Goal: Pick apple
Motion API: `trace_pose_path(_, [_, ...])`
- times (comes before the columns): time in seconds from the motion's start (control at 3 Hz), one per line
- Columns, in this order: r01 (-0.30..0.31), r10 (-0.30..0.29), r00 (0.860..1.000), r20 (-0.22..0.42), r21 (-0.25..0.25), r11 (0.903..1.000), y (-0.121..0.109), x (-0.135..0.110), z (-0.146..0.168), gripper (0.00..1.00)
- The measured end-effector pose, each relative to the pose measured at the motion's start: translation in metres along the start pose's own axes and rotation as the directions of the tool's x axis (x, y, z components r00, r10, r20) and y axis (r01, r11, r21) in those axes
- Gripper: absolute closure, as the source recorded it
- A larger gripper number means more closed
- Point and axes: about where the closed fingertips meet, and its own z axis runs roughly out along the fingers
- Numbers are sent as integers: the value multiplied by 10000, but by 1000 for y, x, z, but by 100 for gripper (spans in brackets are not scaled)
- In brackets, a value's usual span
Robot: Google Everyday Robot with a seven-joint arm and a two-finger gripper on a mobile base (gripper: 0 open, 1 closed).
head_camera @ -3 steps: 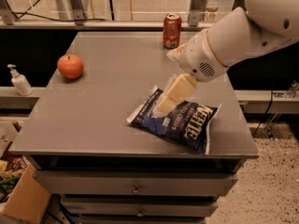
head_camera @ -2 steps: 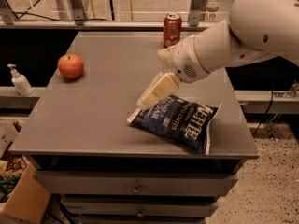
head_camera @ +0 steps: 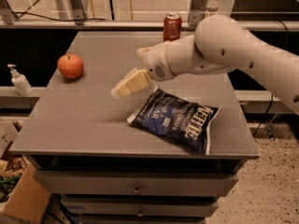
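Note:
The red-orange apple sits on the grey table near its left edge, towards the back. My gripper hangs above the middle of the table on the white arm that reaches in from the right. It is to the right of the apple and a little nearer the front, well apart from it, and it holds nothing.
A dark blue chip bag lies on the table right of centre, just below the gripper's arm. A red soda can stands at the back edge. A white pump bottle stands on a ledge left of the table. Drawers are below the tabletop.
The arm and gripper have moved left across the table, off the chip bag and closer to the apple. The apple, bag and can have not moved.

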Motion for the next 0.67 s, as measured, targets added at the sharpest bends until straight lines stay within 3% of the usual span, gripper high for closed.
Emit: trace_pose_path(0.67, [-31,102,9909,1339,-527,9986,-18,-25,100,0])
